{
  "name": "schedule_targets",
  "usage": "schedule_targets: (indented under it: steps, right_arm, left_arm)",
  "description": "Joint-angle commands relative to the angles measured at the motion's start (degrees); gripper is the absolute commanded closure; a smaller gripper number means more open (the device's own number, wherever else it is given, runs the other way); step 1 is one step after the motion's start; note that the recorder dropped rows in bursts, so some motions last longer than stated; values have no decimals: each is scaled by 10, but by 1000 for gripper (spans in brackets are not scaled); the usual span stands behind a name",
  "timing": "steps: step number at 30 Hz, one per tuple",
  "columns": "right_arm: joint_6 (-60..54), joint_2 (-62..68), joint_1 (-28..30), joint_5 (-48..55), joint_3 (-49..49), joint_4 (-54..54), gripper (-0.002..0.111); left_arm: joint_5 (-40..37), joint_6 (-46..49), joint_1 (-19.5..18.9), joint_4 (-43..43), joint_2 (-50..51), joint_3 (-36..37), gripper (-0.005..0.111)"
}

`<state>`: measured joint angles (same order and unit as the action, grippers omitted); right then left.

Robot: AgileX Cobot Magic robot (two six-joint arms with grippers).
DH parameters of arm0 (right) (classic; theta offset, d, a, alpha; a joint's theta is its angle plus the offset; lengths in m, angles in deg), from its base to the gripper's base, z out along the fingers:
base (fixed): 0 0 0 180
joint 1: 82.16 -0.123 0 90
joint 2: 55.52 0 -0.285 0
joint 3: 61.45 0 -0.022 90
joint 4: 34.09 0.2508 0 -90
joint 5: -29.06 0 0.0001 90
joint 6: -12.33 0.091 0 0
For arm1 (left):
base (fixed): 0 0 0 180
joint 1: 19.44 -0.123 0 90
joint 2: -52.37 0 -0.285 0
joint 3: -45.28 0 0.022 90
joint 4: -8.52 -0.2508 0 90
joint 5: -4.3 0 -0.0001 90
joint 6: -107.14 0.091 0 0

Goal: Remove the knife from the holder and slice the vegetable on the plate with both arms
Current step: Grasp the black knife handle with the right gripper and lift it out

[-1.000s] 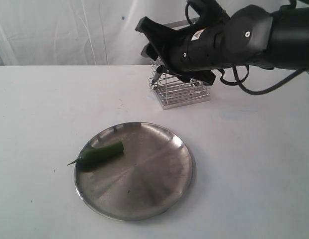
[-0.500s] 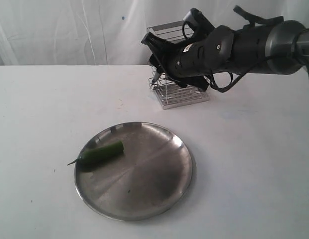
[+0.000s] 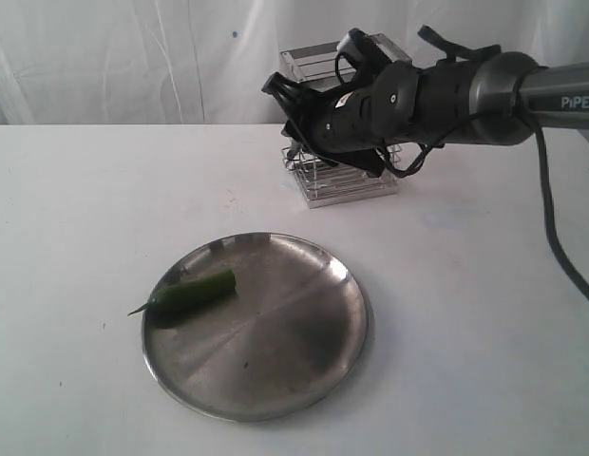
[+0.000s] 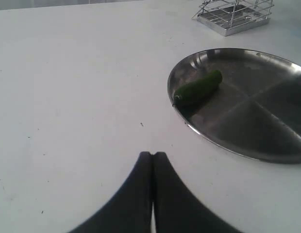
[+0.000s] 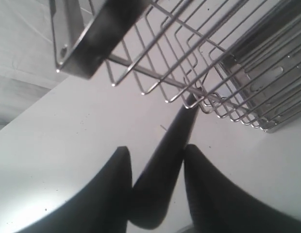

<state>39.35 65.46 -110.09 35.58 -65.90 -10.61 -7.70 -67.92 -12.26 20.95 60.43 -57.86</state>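
Note:
The chrome wire holder (image 3: 347, 185) stands at the back of the table, tilted in the right wrist view (image 5: 189, 63). My right gripper (image 3: 296, 112) is at its left side, closing on the black knife (image 5: 165, 165). The knife's far end still pokes among the holder's wires. The dark green vegetable (image 3: 192, 293) lies on the left part of the steel plate (image 3: 304, 380), stem tip over the rim. In the left wrist view my left gripper (image 4: 153, 154) is shut and empty above bare table, short of the plate (image 4: 247, 121) and the vegetable (image 4: 198, 88).
A white curtain hangs behind the white table (image 3: 85, 209). The right arm's black cables (image 3: 551, 228) trail down at the right. The holder's base (image 4: 235, 14) shows beyond the plate in the left wrist view.
The right arm has swung back and lower beside the holder, uncovering the holder's top rim. Its gripper stays at the holder's left side. Plate and vegetable have not moved.

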Motion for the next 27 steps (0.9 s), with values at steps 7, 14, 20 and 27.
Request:
schedule_targets:
  steps: [7,14,20,27]
  right_arm:
    - [-36,-3,7,23,-5,-25,89]
    - [-158,-15,7,40,-9,-27,97]
    - [-220,-18,7,79,-43,-27,98]
    - [-340,-20,7,130,-93,-27,108]
  left_arm:
    - [-1,0,-2,4,-3,4,107]
    - [-1,0,-2,4,-3,4,107]
    - [-1,0,-2,4,-3,4,107]
    - [-1,0,-2,4,-3,4,107]
